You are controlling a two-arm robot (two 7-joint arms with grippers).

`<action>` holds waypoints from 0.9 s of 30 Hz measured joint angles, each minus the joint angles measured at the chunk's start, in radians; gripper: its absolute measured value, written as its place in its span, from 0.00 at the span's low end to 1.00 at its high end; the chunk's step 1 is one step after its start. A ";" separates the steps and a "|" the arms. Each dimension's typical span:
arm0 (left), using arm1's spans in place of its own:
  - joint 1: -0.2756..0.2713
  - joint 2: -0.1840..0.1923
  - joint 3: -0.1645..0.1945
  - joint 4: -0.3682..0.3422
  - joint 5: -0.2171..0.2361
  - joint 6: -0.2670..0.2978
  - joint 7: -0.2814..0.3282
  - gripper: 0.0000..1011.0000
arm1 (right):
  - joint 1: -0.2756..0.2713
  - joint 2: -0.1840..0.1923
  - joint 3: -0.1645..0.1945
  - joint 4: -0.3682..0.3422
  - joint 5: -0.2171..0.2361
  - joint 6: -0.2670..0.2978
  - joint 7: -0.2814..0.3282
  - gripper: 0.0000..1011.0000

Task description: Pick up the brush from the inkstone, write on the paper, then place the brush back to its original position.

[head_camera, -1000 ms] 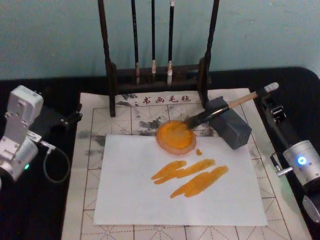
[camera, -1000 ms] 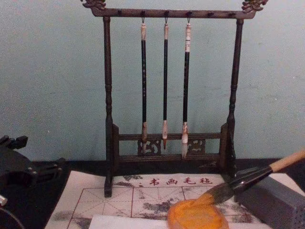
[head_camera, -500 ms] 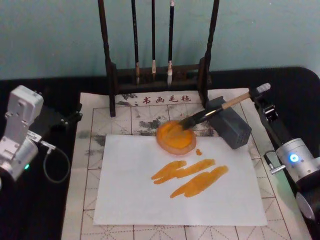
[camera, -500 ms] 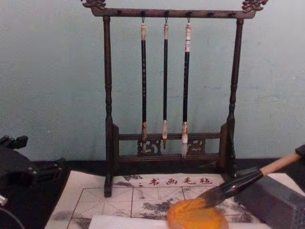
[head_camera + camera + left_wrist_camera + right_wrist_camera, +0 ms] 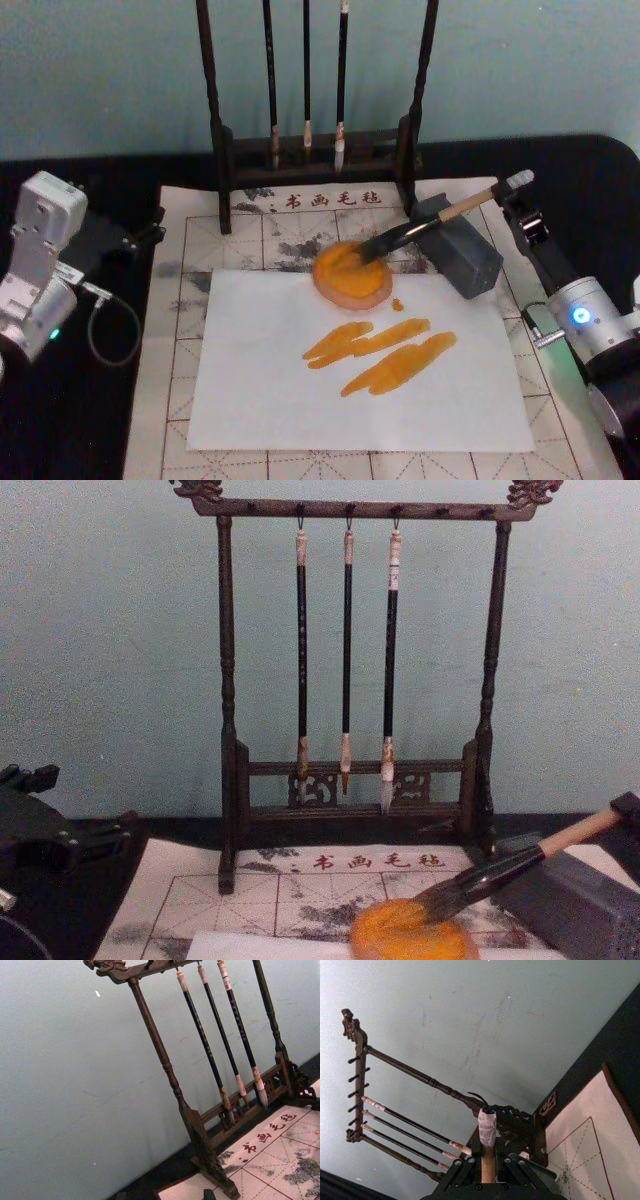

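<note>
Head view: against a second ago, the brush has come lower and shifted toward the robot's left. Its bristles now sit on the orange disc, and its black collar crosses over the grey inkstone. The long axis runs diagonally, with the bristles pointing left and toward the robot and the pale handle pointing far and right. The right end effector is clamped on the handle's end. The paper, bearing orange strokes, lies on the felt mat, its far edge under the disc. The left end effector is parked at the tabletop's left; it is open.

Chest view: the handle slopes slightly more steeply than before, rising to the right.

Right wrist view: the fingers grip the handle on both sides, and its taped end sticks out.
</note>
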State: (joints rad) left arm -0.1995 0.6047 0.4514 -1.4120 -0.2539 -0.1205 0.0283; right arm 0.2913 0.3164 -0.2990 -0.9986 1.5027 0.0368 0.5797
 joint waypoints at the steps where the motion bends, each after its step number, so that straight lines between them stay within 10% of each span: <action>1: 0.000 0.000 0.000 0.000 0.000 0.000 0.000 0.99 | 0.001 -0.001 0.000 0.002 -0.001 0.000 0.000 0.18; 27: 0.000 0.000 0.000 0.000 0.000 0.000 0.000 0.99 | 0.000 -0.014 0.014 0.011 -0.028 0.014 -0.004 0.18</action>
State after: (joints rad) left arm -0.1995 0.6047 0.4513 -1.4120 -0.2539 -0.1205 0.0283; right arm 0.2917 0.3028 -0.2852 -0.9872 1.4743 0.0506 0.5758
